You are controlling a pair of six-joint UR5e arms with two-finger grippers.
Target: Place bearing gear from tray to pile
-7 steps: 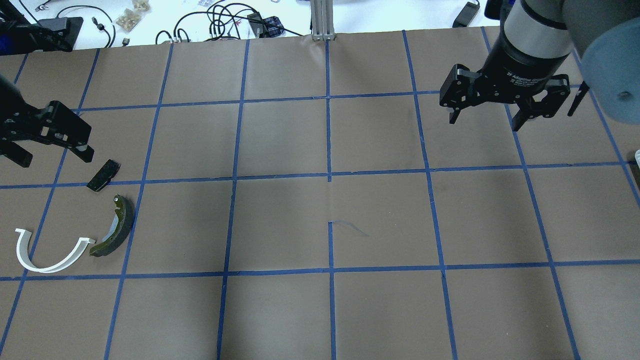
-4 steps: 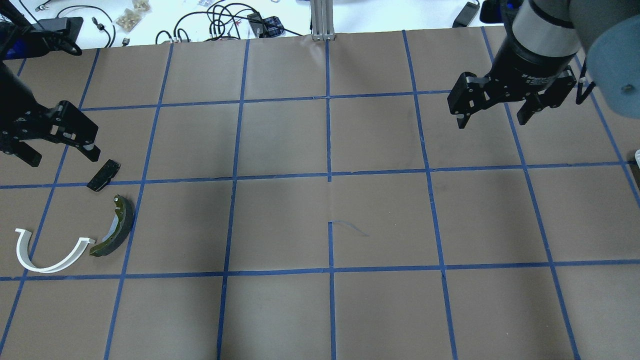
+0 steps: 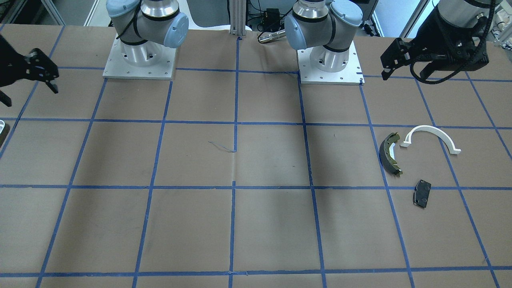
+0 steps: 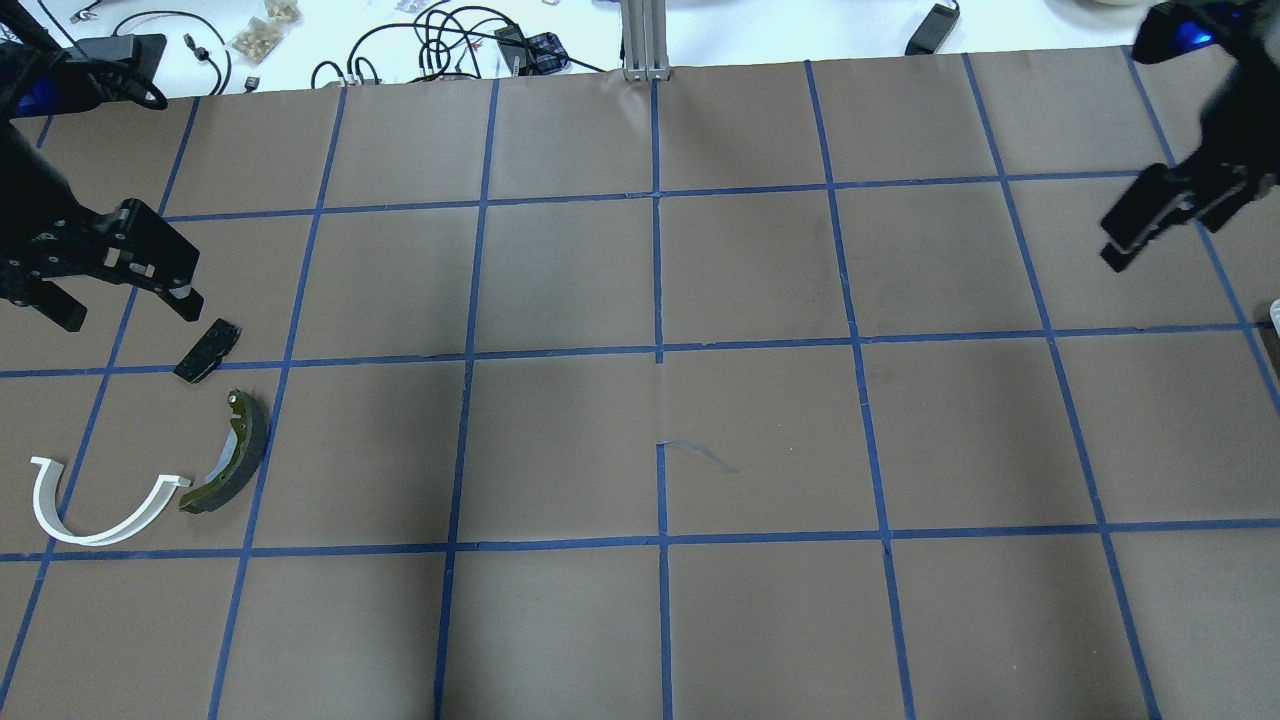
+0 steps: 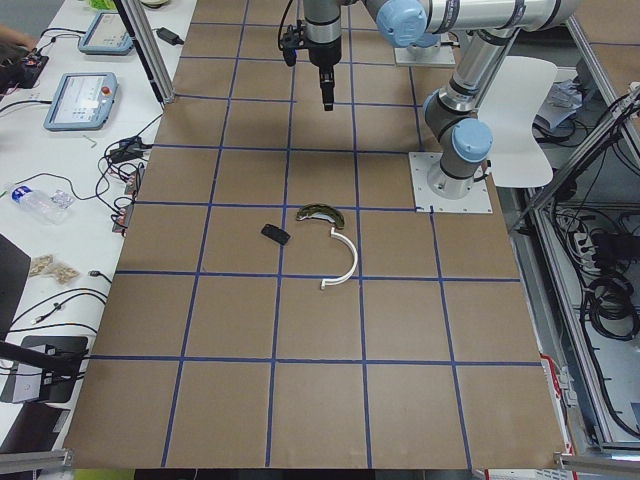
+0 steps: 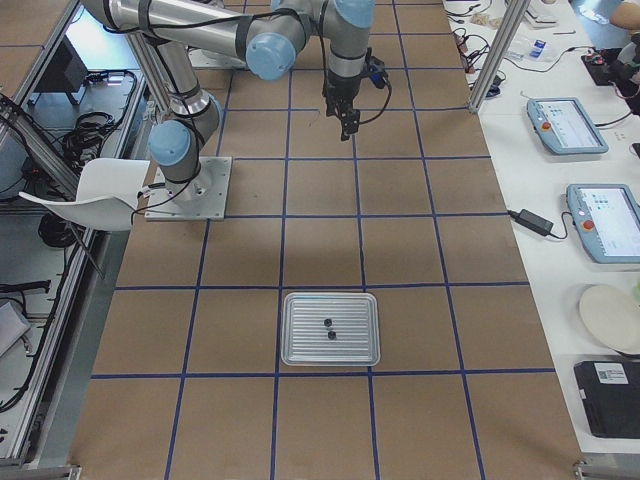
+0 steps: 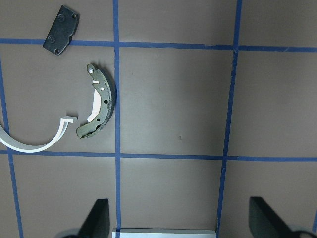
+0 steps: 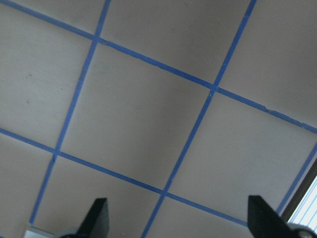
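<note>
Right pincer (image 8: 181, 220) spread wide and empty, dark fingertips (image 8: 97, 214) at the foot of its wrist view, only brown paper and blue tape lines (image 8: 213, 89) below. Left pincer (image 7: 181, 223) also spread and empty, held high.

Bearing gear (image 6: 323, 322), judged to be one of two small dark round parts, on the floor of the ridged metal tray (image 6: 330, 296), well apart from the right pincer, out toward the table's right end. Second round part (image 6: 333, 334) just beside it; too small to tell the two apart.

Pile (image 3: 387, 156) ahead of the left pincer and off to one side: olive brake shoe (image 7: 101, 106), white arch (image 3: 428, 128), black pad (image 7: 61, 29), none between its fingers.

Possible trouble: wrong part taken, or both pinched together, because of their closeness. Likely rolling or slipping of so small a round piece between wide flat pads. Fingertip strike on the tray rim from an off-centre descent. Long carry from tray to pile, so a weak pinch apt to end in a drop on the way. Left pincer hanging over the pile's side of the table, so a risk of arm contact on arrival.

Room: many tape squares of open paper between the two pincers. Table's right end not far beyond the tray. Aluminium post (image 4: 645, 35) and cable clutter (image 4: 450, 40) along the far edge, beyond both pincers.
</note>
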